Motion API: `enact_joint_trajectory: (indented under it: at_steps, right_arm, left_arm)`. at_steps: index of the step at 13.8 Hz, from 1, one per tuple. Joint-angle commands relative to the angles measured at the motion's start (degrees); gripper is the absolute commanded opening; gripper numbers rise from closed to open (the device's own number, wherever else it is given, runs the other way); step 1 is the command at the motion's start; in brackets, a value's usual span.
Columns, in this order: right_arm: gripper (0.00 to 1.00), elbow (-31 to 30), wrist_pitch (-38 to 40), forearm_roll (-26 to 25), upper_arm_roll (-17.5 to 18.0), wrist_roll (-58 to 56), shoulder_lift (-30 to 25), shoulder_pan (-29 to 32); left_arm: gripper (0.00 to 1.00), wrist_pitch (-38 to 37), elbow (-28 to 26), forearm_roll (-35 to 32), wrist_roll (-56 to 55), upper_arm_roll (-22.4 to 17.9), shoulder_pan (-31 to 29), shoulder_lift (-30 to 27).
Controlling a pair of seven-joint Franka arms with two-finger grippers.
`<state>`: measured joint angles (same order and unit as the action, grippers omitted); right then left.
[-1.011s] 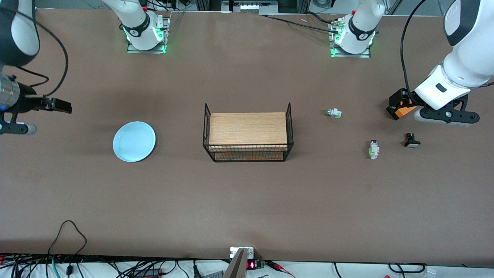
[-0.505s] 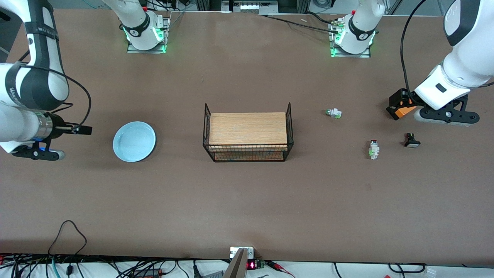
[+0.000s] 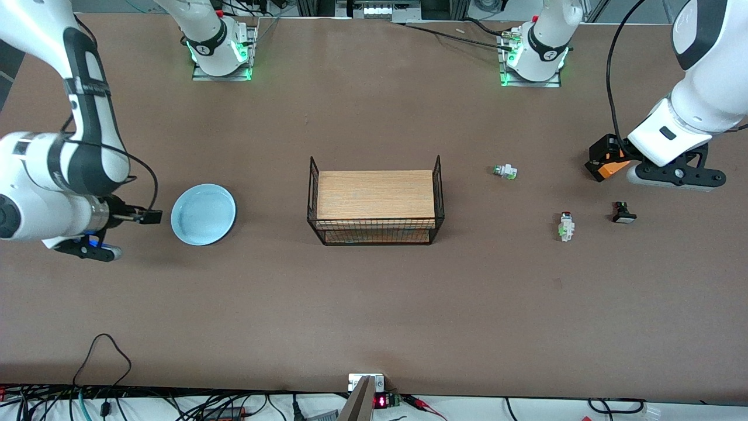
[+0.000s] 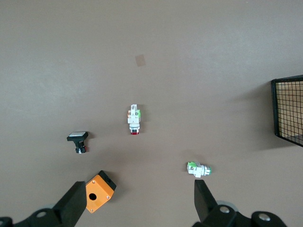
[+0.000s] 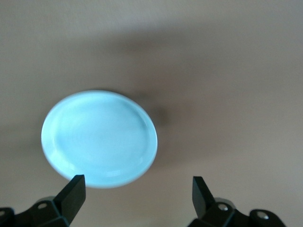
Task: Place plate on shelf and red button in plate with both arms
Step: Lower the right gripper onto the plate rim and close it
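Note:
The light-blue plate (image 3: 203,214) lies on the table toward the right arm's end; it also shows in the right wrist view (image 5: 99,137). My right gripper (image 3: 151,217) is open and empty, still well above the table and short of the plate, its fingers (image 5: 73,193) spread wide. The red button (image 3: 565,226) lies on its side toward the left arm's end and shows in the left wrist view (image 4: 134,120). My left gripper (image 4: 137,209) is open and empty, held high above the table by an orange box, well apart from the red button. In the front view the arm's hand (image 3: 669,143) hides its fingers.
A wire rack (image 3: 376,234) holding a wooden board stands mid-table. An orange box with a hole (image 3: 610,165) lies under the left hand. A silvery-green capped switch (image 3: 505,171) and a black switch (image 3: 623,214) lie near the red button. Cables run along the table's front edge.
The right arm has swung in and its gripper has come down nearer the plate, still well above the table. The left arm has not moved.

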<state>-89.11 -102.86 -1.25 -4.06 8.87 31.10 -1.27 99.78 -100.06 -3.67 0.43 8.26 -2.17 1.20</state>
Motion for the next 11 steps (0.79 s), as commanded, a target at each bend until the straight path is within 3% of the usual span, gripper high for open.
enact_joint_trajectory:
  at_steps: [1,5,11]
  right_arm:
    - [1.00,1.4,-4.1,0.1,0.2,-3.9,4.9,0.1]
    - [1.00,1.1,-9.5,-0.2,0.3,-6.8,8.7,0.0]
    - [0.89,0.3,-11.0,-0.2,0.3,-9.0,10.5,-0.1]
  left_arm:
    - [1.00,0.0,-0.2,1.2,1.0,-0.3,-0.1,-0.4]
    - [1.00,0.1,-0.3,1.2,1.0,-0.2,0.0,-0.3]
    - [1.00,0.1,-0.3,1.2,1.0,-0.2,-0.1,-0.3]
